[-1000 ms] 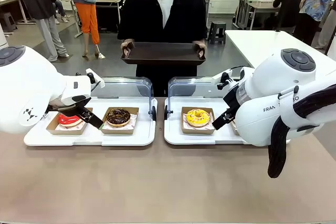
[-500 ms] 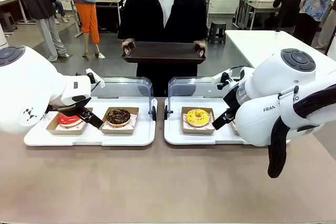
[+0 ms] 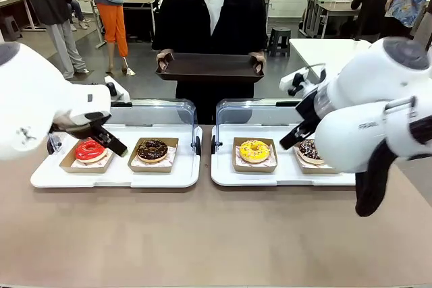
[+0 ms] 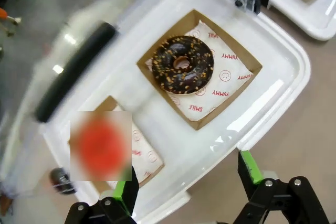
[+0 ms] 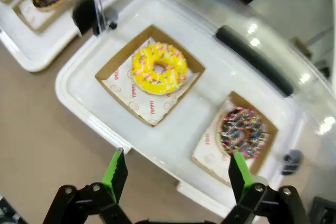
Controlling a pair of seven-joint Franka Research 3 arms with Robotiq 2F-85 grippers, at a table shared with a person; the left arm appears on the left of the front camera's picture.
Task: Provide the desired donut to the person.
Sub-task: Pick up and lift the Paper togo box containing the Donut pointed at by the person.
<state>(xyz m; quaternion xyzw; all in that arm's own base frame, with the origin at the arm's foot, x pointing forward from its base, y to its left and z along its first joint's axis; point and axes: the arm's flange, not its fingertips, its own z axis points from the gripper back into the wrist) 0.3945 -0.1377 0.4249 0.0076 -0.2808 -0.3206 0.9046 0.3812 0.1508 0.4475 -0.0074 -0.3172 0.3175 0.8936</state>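
smooth brown bench [image 3: 216, 234] runs between the robot and the person [image 3: 182, 18], who stands at the far side in a loose black shirt, holding a flat, dark, rectangular serving tray [image 3: 209, 67] in both hands. on the bench, the left white plastic tray [image 3: 115, 179] has a clear curved lid tipped up at its back. it carries two shallow cardboard boxes lined with printed paper, one with a glossy red donut [image 3: 89, 149], one with a chocolate donut [image 3: 152, 149] flecked with pale crumbs. just beside it, the right white plastic tray [image 3: 270, 179] holds a yellow donut [image 3: 254, 150] with sprinkles and a dark donut [image 3: 312, 150] with coloured sprinkles. which one the person wants i cannot tell.

the left end effector [image 4: 186, 177] hangs above the left tray near the red donut, green pads wide apart and empty. the right end effector [image 5: 177, 158] hangs above the right tray's near edge, also spread and empty.
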